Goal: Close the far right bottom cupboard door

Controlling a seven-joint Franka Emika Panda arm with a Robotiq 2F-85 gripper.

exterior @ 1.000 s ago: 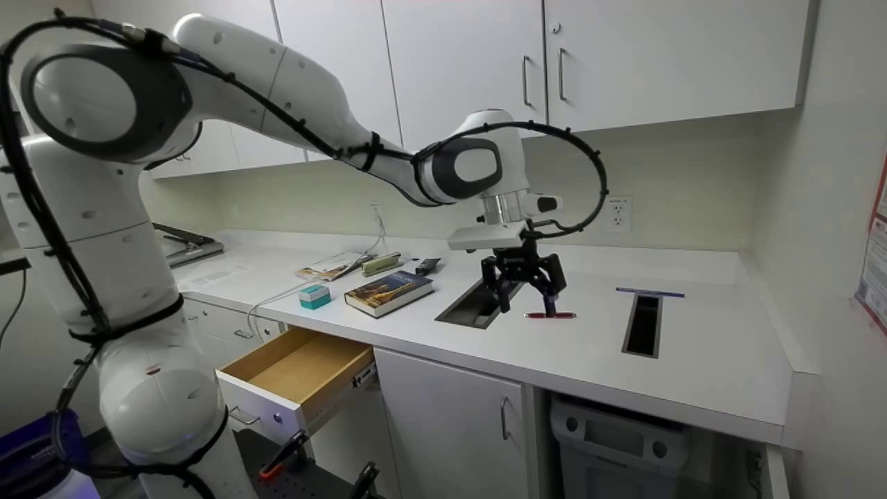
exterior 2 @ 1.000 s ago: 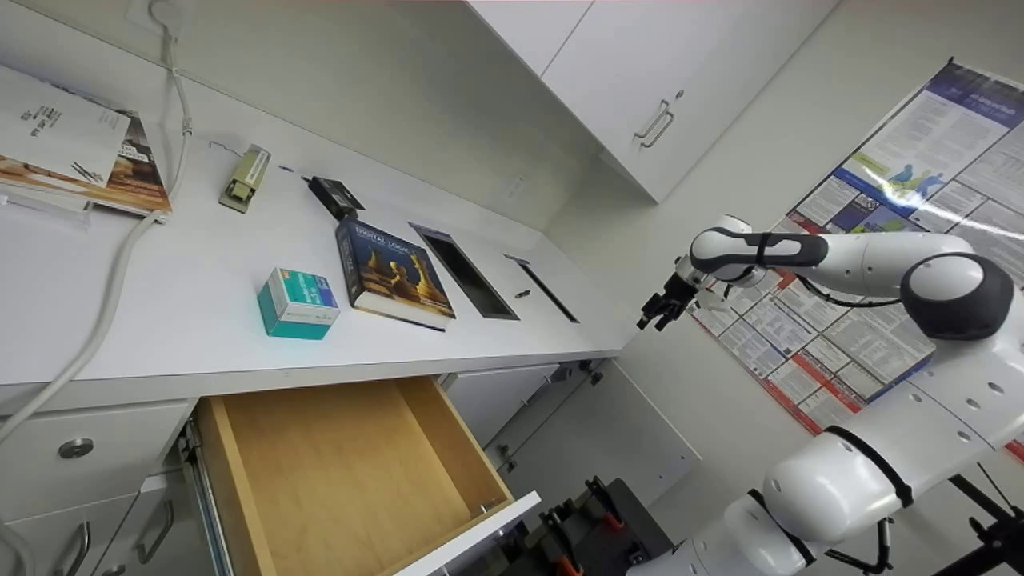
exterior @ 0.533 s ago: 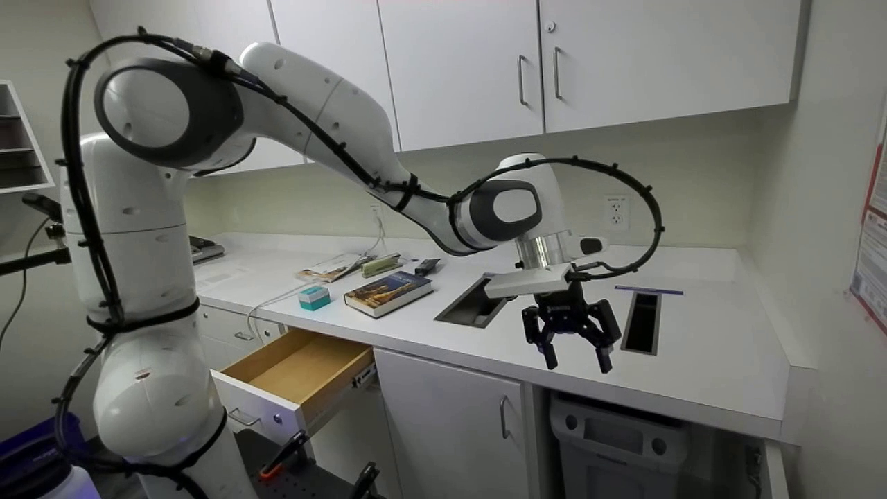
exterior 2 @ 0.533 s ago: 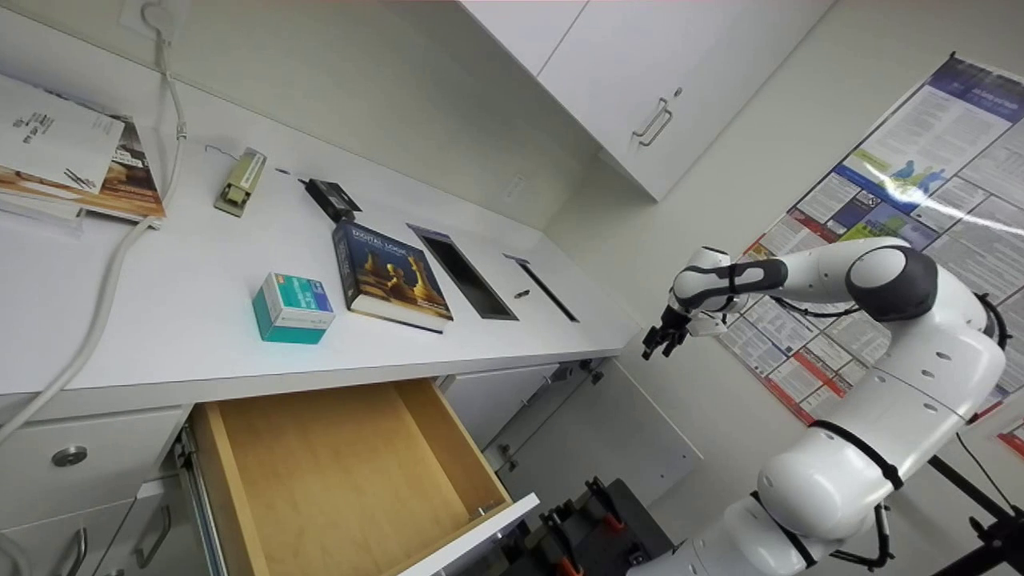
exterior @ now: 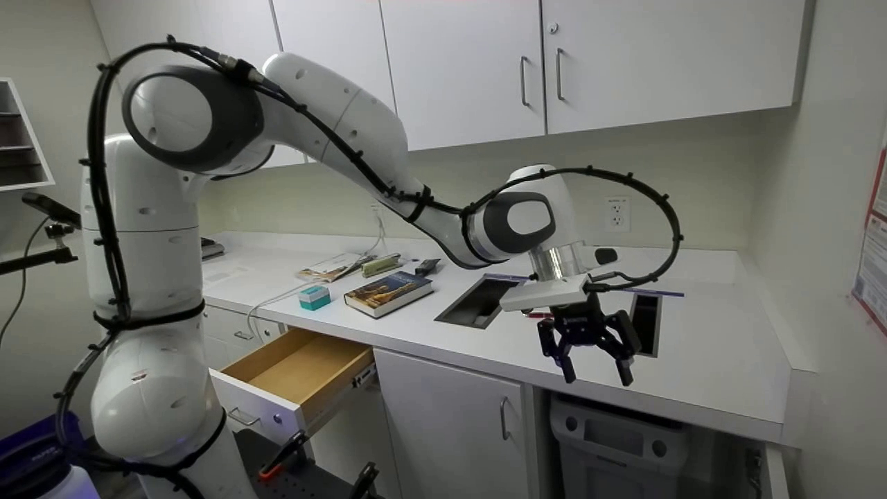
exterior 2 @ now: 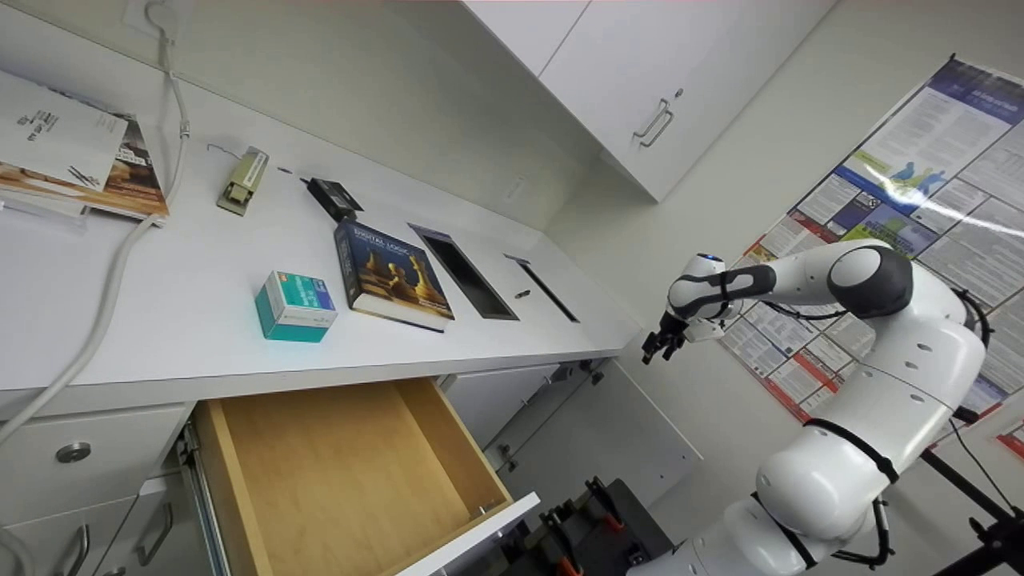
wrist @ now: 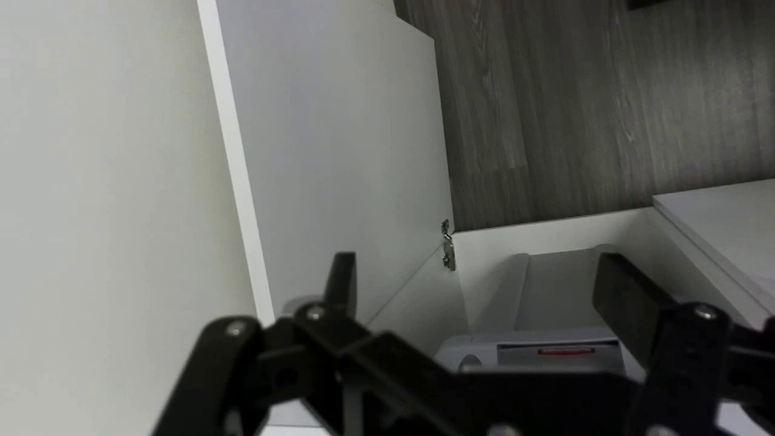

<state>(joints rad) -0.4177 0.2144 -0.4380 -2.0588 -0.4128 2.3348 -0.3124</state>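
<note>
While the gripper [exterior: 597, 378] hangs there spread pretty wide, the far right bottom cupboard door [exterior 2: 616, 436] is swung way out, lower than the worktop [exterior 2: 208, 260] and just beside the wall [wrist: 121, 212].

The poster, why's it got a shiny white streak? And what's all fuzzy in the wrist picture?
In an exterior view, the poster carries a curved white streak, likely glare from light bouncing off it; in the wrist view, the gripper is dark and fuzzy, probably too close for focus, while the door beyond looks sharper.
</note>
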